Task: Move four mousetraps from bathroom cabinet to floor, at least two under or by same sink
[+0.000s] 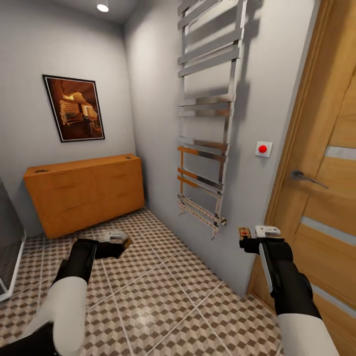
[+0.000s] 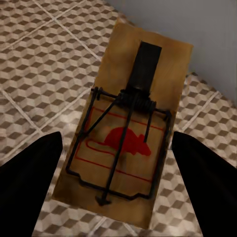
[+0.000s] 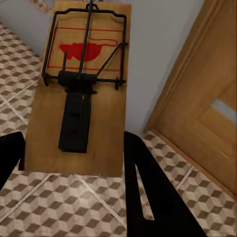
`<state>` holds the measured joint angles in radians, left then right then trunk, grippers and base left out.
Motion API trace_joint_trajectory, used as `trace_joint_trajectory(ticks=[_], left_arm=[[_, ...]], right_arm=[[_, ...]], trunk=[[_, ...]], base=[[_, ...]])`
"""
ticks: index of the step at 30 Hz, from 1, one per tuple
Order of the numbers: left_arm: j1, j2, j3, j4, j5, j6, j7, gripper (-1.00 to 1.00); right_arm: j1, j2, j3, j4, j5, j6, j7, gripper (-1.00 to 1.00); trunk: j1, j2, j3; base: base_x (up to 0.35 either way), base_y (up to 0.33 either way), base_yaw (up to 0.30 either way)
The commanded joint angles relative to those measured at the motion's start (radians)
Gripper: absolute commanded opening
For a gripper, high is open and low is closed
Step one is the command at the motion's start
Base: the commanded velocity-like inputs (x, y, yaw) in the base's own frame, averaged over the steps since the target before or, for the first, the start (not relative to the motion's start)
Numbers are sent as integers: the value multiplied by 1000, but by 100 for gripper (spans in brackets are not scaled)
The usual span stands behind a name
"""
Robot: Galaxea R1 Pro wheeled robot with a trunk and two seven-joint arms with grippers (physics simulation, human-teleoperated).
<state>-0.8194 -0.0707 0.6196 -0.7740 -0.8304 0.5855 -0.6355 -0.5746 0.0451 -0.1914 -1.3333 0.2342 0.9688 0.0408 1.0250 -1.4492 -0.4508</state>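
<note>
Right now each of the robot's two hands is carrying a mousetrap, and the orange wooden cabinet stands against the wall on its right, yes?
Not quite: the cabinet stands ahead on its left, as the head view shows. The rest holds: left gripper and right gripper each hold a mousetrap.

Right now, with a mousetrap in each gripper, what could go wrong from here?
1. The right gripper holds its mousetrap close to the wall and the wooden door; a turn might knock it loose.
2. The left gripper holds its mousetrap well above the bathroom floor; letting go here would drop it.
3. The view shows the cabinet and a towel rail; a release here might miss the under-sink condition.
</note>
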Motion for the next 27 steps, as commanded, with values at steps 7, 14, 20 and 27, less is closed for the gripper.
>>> trace_joint_trajectory(ticks=[7,14,20,27], left_arm=[[-1,-4,2,81,100,-45,101,-100],[-1,-4,2,116,191,-48,108,-100],[-1,-3,-5,201,198,-52,111,-100],[-1,-2,0,417,213,-204,190,-100]], right_arm=[[-1,-15,-3,112,4,-53,5,-100],[-1,-53,-3,338,1,-186,2,-100],[-1,-53,-3,483,0,-281,1,-100],[-1,-47,-3,654,-1,-447,6,-100]], trunk=[[0,-1,3],[0,-1,6],[0,-1,10],[0,-1,14]], base=[[0,0,-281],[0,0,-281],[0,0,-277],[0,0,-255]])
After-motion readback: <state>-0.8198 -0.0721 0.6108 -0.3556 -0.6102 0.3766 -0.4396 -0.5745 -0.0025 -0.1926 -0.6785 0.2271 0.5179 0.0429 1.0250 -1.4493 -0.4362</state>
